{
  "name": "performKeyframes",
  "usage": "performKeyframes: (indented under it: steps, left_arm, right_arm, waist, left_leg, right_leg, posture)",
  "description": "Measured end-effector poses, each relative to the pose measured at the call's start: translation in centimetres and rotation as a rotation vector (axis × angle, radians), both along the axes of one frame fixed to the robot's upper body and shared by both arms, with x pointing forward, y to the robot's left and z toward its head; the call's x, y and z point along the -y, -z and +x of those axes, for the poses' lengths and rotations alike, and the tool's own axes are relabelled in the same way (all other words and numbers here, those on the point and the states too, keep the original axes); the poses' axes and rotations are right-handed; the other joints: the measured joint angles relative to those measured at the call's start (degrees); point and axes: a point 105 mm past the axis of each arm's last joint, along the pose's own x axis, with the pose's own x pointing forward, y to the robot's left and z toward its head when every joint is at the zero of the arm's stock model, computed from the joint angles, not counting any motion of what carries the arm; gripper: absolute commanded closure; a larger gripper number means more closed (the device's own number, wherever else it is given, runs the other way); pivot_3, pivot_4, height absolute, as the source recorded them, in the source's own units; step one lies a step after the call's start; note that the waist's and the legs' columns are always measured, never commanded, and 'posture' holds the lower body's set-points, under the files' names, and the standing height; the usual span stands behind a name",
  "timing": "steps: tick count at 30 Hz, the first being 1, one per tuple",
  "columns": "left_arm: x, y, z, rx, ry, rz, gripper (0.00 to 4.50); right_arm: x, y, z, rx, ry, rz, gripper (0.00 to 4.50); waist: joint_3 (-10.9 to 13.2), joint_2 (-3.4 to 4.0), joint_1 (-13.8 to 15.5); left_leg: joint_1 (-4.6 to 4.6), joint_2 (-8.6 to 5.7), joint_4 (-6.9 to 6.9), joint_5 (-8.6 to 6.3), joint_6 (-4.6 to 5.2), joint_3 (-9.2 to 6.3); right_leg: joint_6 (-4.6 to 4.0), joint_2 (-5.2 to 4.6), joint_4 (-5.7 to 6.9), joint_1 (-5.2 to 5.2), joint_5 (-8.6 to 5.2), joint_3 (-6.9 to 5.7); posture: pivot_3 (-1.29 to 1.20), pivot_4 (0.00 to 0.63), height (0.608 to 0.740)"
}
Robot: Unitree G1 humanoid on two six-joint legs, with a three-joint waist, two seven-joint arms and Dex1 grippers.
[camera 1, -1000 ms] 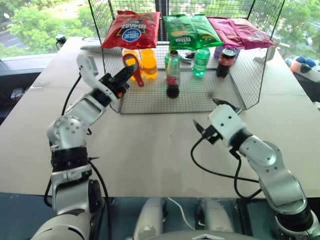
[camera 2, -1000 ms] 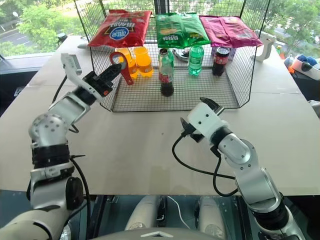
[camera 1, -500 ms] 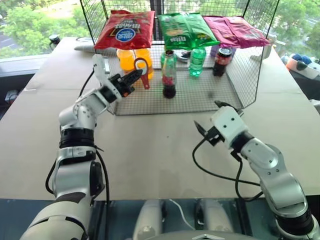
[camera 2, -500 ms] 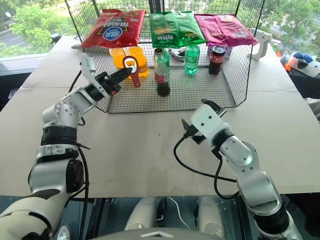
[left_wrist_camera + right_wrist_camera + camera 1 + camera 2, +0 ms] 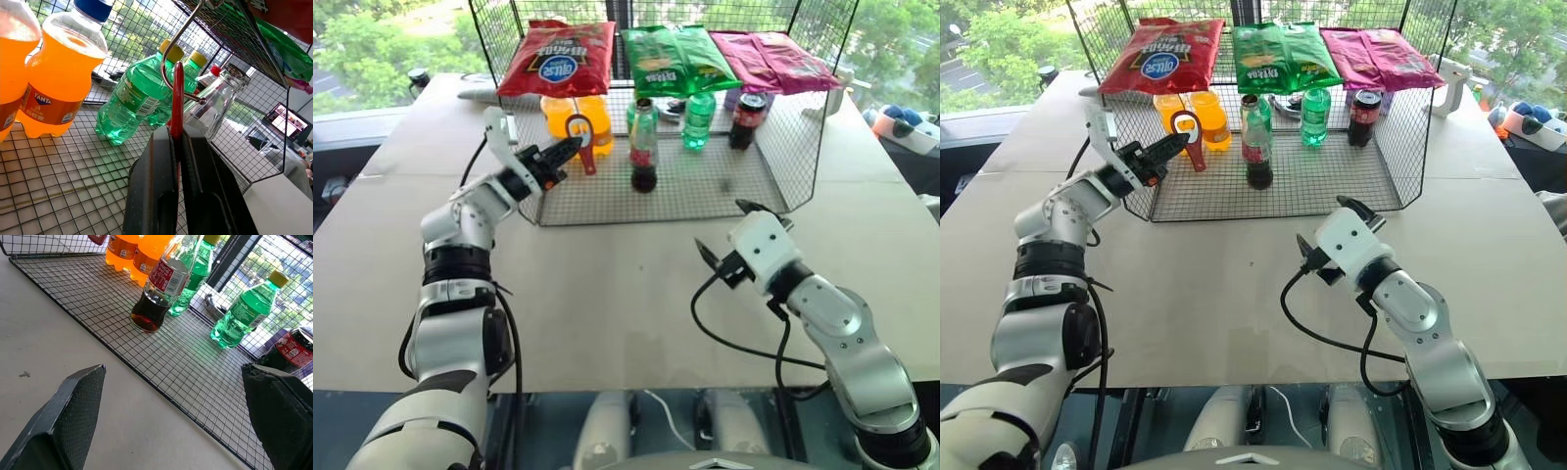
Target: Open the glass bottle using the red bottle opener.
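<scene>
Opener carried lower and closer to the wire rack than a second ago

The left gripper (image 5: 563, 154) stays clamped on the red bottle opener (image 5: 579, 143), arm reaching forward, ring end up, just left of the glass bottle (image 5: 643, 147) standing on the wire rack (image 5: 705, 186). The right gripper (image 5: 171, 416) has kept still over the table (image 5: 607, 294), jaws spread wide and empty, aimed at the bottle

Head stereo pair overhead; wrist cams close, toward wire rack (image 5: 705, 186).
</scene>
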Motion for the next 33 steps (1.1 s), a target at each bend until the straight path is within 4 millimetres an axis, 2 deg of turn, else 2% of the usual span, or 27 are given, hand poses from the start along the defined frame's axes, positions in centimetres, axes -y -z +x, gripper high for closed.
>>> performKeyframes:
  steps: [1,2,4,5,7,13,22,24,33]
  left_arm:
    - [0.0,0.0,0.0,0.001,0.003,0.006,4.46]
    - [0.0,-0.2,0.0,0.002,0.011,0.011,4.13]
    - [-0.1,-0.4,0.1,0.005,0.007,0.038,3.44]
    - [-0.2,-0.5,0.2,0.01,0.001,0.055,2.89]
    - [-0.2,-0.5,0.3,0.016,-0.001,0.078,2.15]
    - [-0.1,0.1,0.4,0.028,0.012,0.176,2.15]
    - [-0.5,-2.6,0.7,0.143,0.017,0.332,2.15]
    - [-0.4,-2.2,0.8,0.144,0.026,0.36,2.65]
    - [-0.4,-2.0,0.6,0.198,0.048,0.515,2.65]
  right_arm:
    - [0.0,0.0,0.0,0.0,0.0,0.0,0.0]
    - [0.0,0.0,0.0,0.0,0.0,0.001,0.0]
    - [0.0,0.0,0.0,0.0,0.001,0.004,0.0]
    - [0.0,0.0,0.0,0.0,0.001,0.005,0.0]
    - [0.0,0.0,0.0,0.001,0.001,0.006,0.0]
    - [0.0,-0.2,0.0,0.011,0.01,0.012,0.0]
    - [-0.1,-0.3,0.0,0.024,0.011,0.022,0.0]
    - [-0.1,-0.2,0.0,0.02,0.012,0.025,0.0]
    - [0.0,0.0,0.0,0.017,0.024,0.031,0.0]
  waist:
    - [0.0,-0.01,0.0]
    - [0.02,-0.03,0.0]
    - [0.02,-0.04,-0.01]
    - [0.02,-0.04,-0.01]
    - [0.02,-0.04,0.0]
    - [0.04,-0.07,-0.07]
    - [0.05,-0.09,-0.1]
    - [0.06,-0.09,-0.16]
    - [0.08,-0.13,-0.17]
  left_leg:
    - [0.0,0.0,0.0,0.0,0.0,0.0]
    - [0.0,0.0,0.0,0.0,0.01,0.0]
    - [0.0,0.0,0.0,-0.01,0.01,0.0]
    - [0.0,0.0,0.0,-0.01,0.01,0.0]
    - [0.0,0.0,0.0,-0.01,0.01,0.0]
    - [0.0,0.01,0.0,-0.01,0.02,0.03]
    - [-0.02,0.0,0.0,-0.02,0.03,0.02]
    - [-0.02,0.01,0.0,-0.01,0.03,0.02]
    - [-0.04,0.01,0.01,-0.02,0.03,0.02]
  right_leg:
    - [0.0,0.0,0.0,0.0,0.0,0.0]
    - [0.01,0.0,0.0,0.0,0.0,0.0]
    - [0.02,0.01,0.0,0.0,-0.01,0.0]
    - [0.01,0.01,0.0,-0.01,-0.01,0.0]
    - [0.0,0.0,0.0,-0.01,0.0,0.0]
    - [0.0,0.01,0.02,-0.02,0.0,-0.01]
    - [0.0,0.0,0.03,-0.03,-0.01,0.01]
    - [0.0,0.0,0.03,-0.04,0.0,0.01]
    - [0.01,0.01,0.04,-0.05,-0.01,0.0]
  posture:
    - [0.0,0.15,0.74]
    - [0.0,0.15,0.74]
    - [0.0,0.15,0.74]
    - [0.0,0.15,0.74]
    - [0.0,0.15,0.74]
    - [0.0,0.15,0.74]
    - [0.0,0.15,0.74]
    - [0.0,0.15,0.74]
    - [0.0,0.15,0.74]
